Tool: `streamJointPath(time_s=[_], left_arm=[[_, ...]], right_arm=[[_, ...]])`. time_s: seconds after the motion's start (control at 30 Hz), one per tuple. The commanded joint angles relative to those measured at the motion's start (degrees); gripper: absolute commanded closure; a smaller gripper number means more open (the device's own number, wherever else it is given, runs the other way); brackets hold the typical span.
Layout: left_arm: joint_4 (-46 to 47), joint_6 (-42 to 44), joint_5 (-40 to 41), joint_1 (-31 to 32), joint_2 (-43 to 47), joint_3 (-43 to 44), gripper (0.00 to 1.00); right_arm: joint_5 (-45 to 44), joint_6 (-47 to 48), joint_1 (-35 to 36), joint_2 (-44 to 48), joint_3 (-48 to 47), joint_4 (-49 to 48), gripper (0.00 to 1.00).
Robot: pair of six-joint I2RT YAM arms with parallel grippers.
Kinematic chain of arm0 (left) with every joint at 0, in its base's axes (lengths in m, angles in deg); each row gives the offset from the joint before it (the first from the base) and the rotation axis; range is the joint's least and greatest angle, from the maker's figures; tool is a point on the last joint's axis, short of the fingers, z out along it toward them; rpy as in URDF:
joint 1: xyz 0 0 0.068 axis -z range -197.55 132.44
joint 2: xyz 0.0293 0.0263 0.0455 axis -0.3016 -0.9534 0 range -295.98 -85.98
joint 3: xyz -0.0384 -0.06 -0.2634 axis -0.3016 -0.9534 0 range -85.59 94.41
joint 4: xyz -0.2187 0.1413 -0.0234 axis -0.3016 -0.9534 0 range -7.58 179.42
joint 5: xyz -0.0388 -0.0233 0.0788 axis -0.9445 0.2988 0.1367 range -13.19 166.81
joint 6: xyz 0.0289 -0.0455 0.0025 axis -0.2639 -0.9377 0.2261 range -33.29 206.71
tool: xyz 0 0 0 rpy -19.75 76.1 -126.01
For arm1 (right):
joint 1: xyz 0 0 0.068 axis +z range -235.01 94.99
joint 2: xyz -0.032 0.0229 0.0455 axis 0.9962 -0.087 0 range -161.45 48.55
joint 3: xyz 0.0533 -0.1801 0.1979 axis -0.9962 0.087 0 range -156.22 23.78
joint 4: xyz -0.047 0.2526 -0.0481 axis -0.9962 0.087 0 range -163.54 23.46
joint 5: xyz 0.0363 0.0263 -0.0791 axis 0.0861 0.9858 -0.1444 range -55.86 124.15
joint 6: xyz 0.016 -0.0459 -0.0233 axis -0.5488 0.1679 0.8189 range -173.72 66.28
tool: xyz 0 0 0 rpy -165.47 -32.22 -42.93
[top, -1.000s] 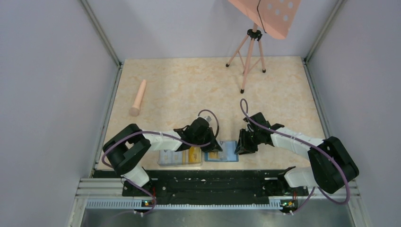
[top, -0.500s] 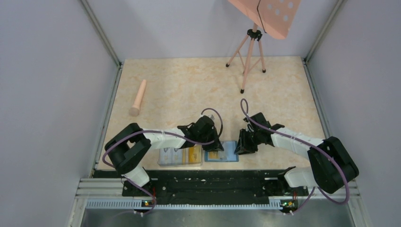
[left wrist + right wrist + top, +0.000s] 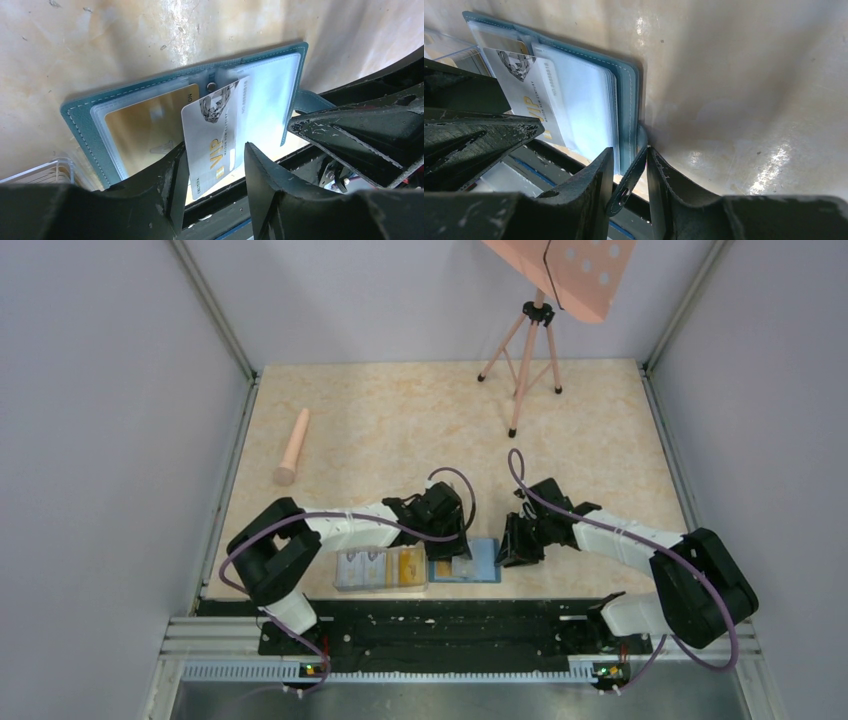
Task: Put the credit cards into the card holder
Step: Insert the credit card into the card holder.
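The teal card holder (image 3: 482, 562) lies open at the table's near edge. In the left wrist view the card holder (image 3: 80, 112) has a gold credit card (image 3: 145, 125) in its left pocket. A white VIP credit card (image 3: 215, 132) sticks partway out of the right pocket. My left gripper (image 3: 215, 146) stands open around that card's free end; the card leans on the left finger, with a gap to the right one. My right gripper (image 3: 630, 150) is shut on the holder's snap tab (image 3: 631, 175). The white card (image 3: 531, 100) also shows there.
A clear plastic box (image 3: 380, 568) with several cards sits just left of the holder. A pink cylinder (image 3: 293, 445) lies far left and a pink tripod (image 3: 525, 360) stands at the back. The black base rail (image 3: 440, 625) runs right below the holder.
My left gripper has opened from shut and let go of the white card, shifting slightly right and uncovering more of the clear box. The right arm has not moved.
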Motion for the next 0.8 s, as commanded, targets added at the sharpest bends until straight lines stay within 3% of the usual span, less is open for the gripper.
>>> streamJointPath(time_s=[0.0, 0.5, 0.77], left_arm=[[-4.3, 1.7, 2.0, 0.5, -2.3, 2.2, 0.5], [-4.8, 2.6, -1.9, 3.1, -8.1, 9.8, 0.53], [-15.1, 4.4, 5.7, 3.5, -7.0, 12.2, 0.46]], right_arm=[[-1.1, 0.2, -0.2, -1.3, 1.5, -1.0, 0.68], [0.1, 0.2, -0.2, -1.7, 2.0, -2.2, 0.69], [0.1, 0.2, -0.2, -1.6, 1.9, -2.1, 0.69]])
